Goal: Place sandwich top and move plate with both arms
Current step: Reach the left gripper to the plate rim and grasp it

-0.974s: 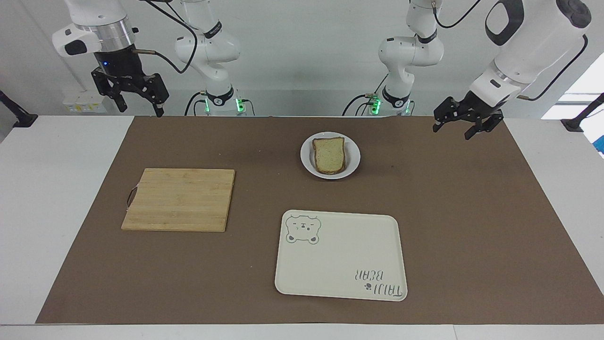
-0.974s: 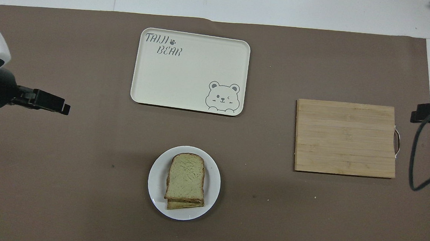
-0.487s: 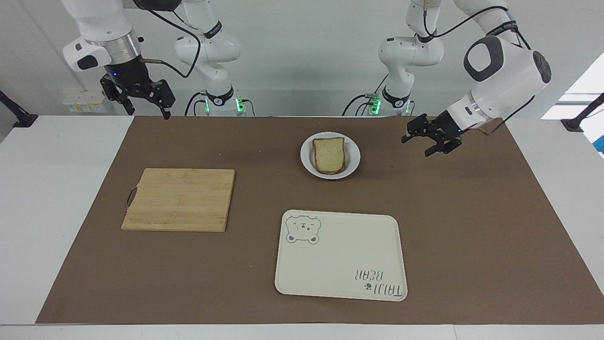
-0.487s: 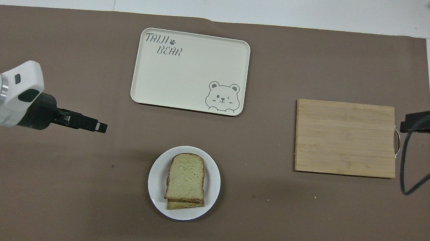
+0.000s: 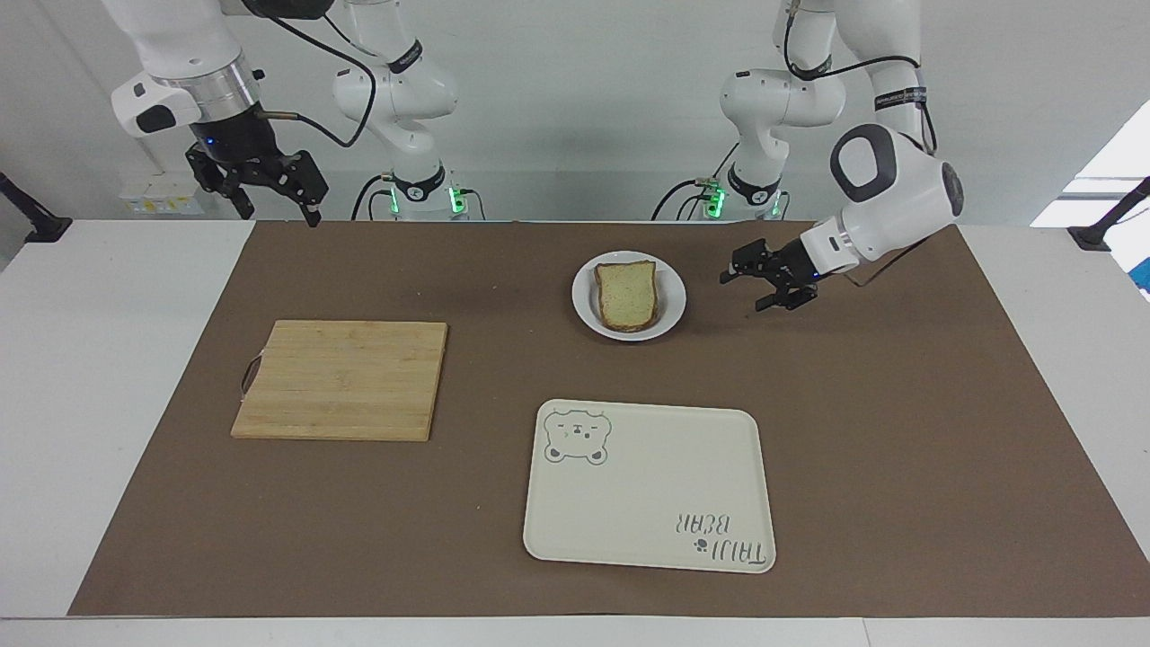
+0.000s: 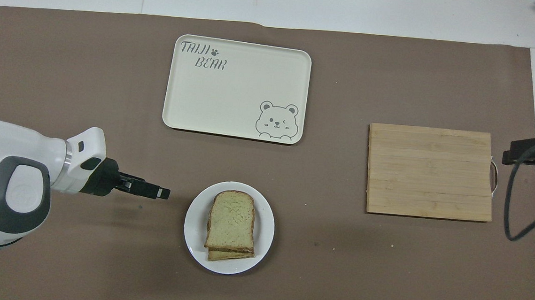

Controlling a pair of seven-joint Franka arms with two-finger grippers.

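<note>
The sandwich top [image 5: 626, 295] lies on a lower slice on the small white plate [image 5: 584, 310], close to the robots near the table's middle. It also shows in the overhead view [image 6: 231, 222] on the plate [image 6: 192, 232]. My left gripper [image 5: 741, 293] is low over the brown mat beside the plate, toward the left arm's end, a short gap from the rim. It is open, empty and points at the plate; it shows in the overhead view too [image 6: 163, 193]. My right gripper [image 5: 277, 216] hangs open and empty, high over the mat's corner at the right arm's end [image 6: 512, 155].
A cream tray with a bear drawing [image 5: 647, 485] lies farther from the robots than the plate [image 6: 236, 89]. A wooden cutting board [image 5: 341, 379] with a handle lies toward the right arm's end [image 6: 430, 172]. A brown mat covers the table.
My left gripper has come down and moved in from the left arm's end of the table to just beside the plate. My right gripper has shifted only slightly. Plate and bread have not moved.
</note>
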